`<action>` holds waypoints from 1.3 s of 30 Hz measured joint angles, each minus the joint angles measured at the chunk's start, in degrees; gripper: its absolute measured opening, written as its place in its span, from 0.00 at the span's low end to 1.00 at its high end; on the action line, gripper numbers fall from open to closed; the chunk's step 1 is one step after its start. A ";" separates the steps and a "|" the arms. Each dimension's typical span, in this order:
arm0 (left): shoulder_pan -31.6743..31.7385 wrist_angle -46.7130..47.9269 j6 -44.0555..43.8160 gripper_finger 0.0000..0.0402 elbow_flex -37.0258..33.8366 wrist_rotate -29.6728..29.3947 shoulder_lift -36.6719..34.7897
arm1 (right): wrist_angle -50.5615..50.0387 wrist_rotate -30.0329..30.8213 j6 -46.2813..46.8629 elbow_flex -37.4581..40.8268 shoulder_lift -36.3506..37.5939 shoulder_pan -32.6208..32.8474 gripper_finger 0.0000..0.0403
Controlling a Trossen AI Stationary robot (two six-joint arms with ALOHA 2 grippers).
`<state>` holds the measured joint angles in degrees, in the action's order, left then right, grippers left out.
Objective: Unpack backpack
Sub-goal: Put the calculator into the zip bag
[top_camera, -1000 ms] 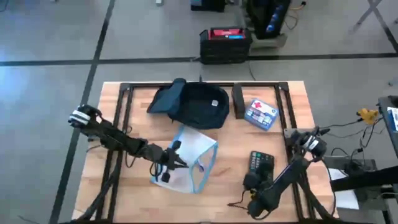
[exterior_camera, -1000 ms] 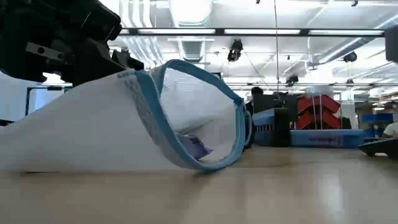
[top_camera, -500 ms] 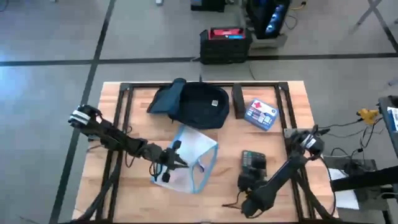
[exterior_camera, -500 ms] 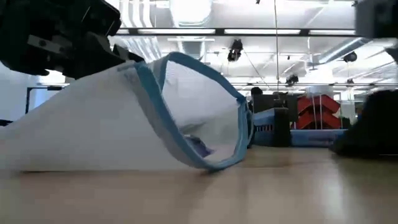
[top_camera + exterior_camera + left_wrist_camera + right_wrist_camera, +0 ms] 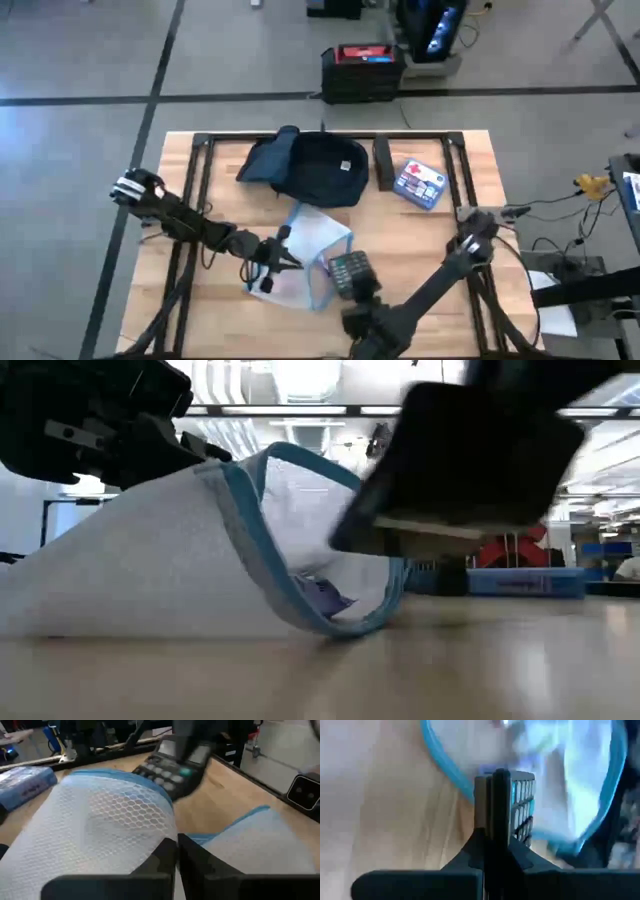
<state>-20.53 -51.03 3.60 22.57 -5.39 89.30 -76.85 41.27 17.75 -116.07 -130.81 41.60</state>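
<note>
The step in hand looks like packing a removed item into a pouch rather than pulling anything from the bag: the right tool (image 5: pixel 352 278) carries a flat black calculator with rows of small keys (image 5: pixel 349 268) toward the open mouth of a clear mesh pouch with a light blue zipper edge (image 5: pixel 312 248). The dark navy soft fabric backpack (image 5: pixel 318 168) lies well apart from this, at the far side of the wooden slatted surface (image 5: pixel 420 240), with a small blue-and-white box bearing a red mark (image 5: pixel 419 183) just beside a dark upright block to its right.

The right tool is closed tight on the calculator, gripping it by one short edge so that the keyed face stands on edge in the right wrist view (image 5: pixel 521 807); the calculator hangs clear of the surface in the low view (image 5: pixel 470 465), just in front of the pouch's blue rim. The left tool (image 5: pixel 268 268) is also shut, pinching the upper layer of the pouch (image 5: pixel 115 825) and lifting it so the mouth gapes; a small purple thing (image 5: pixel 318 598) already lies inside.

The next move, as I judge it, calls for turning the calculator flat enough to slip through the opening and pushing it past the zipper edge without snagging the mesh, while the left tool holds the mouth up.
</note>
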 joint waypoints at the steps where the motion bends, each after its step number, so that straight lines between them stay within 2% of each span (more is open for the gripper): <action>1: 0.02 0.00 0.00 0.00 0.00 0.01 0.00 | -0.06 0.46 -3.08 -1.69 -1.45 -0.22 0.02; 5: 0.02 0.00 -0.01 0.00 0.00 0.42 0.00 | -0.45 1.17 -15.37 -5.69 -6.23 -2.17 0.02; 9: 0.02 -0.49 1.11 0.00 0.00 5.73 0.00 | 1.12 5.00 -27.08 -6.25 -8.77 -5.55 0.02; 13: 0.00 -1.05 1.90 0.00 0.00 6.65 0.00 | 8.54 7.57 -39.46 -6.25 -8.89 -8.82 0.04; 18: 0.02 -0.96 2.12 0.00 0.00 6.63 0.00 | 20.30 4.19 -48.19 -6.29 -8.80 -13.44 0.05; 23: 0.04 -0.55 2.04 0.00 -0.02 6.59 0.00 | 21.81 1.21 -42.82 -6.27 -8.48 -16.14 0.10; 29: 0.02 -0.04 1.97 0.00 -0.02 6.43 0.00 | 18.86 -4.94 -33.66 -6.29 -7.92 -16.15 0.29; 34: 0.01 -0.07 1.92 0.00 -0.02 6.61 0.00 | 11.33 -5.14 -26.04 -10.16 -7.68 -13.87 0.46; 39: -0.02 -0.04 1.75 0.00 -0.02 6.61 0.00 | 1.74 -7.77 -15.56 -14.93 -7.45 -11.56 0.56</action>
<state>-20.56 -51.07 5.34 22.55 1.21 89.30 -75.11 33.50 2.19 -131.00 -138.26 30.04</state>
